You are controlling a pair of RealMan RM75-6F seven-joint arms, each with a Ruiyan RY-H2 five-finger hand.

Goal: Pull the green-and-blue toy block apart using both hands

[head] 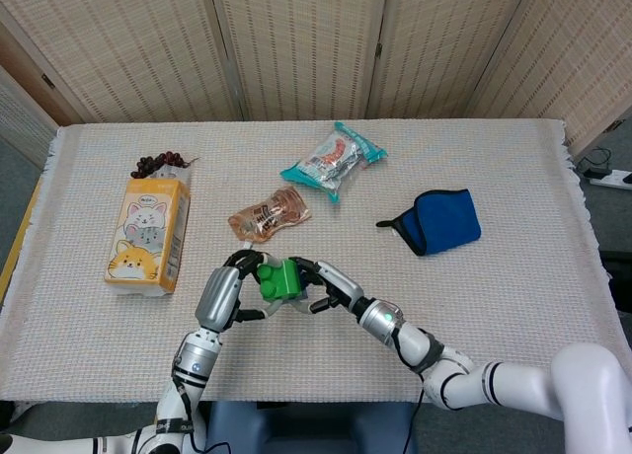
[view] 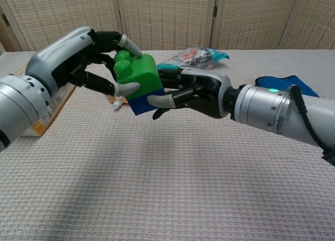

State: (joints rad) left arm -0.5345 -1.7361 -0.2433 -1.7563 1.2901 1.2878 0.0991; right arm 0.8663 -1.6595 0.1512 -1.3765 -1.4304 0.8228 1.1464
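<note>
Both hands gripping the toy block (view: 137,82) above the table (view: 172,188).
Left hand (view: 78,57) fingers are clasping the green half, studs pointing up-left; right hand (view: 201,91) fingertips are pinching the blue base.

The toy block (head: 281,280) hangs above the surface (head: 513,306) near its front edge, between the left hand (head: 225,294) and right hand (head: 331,288). Behind it lies a pouch (head: 269,214); a carton (head: 148,234) sits toward the left edge, a cloth (head: 434,220) toward the right.
</note>
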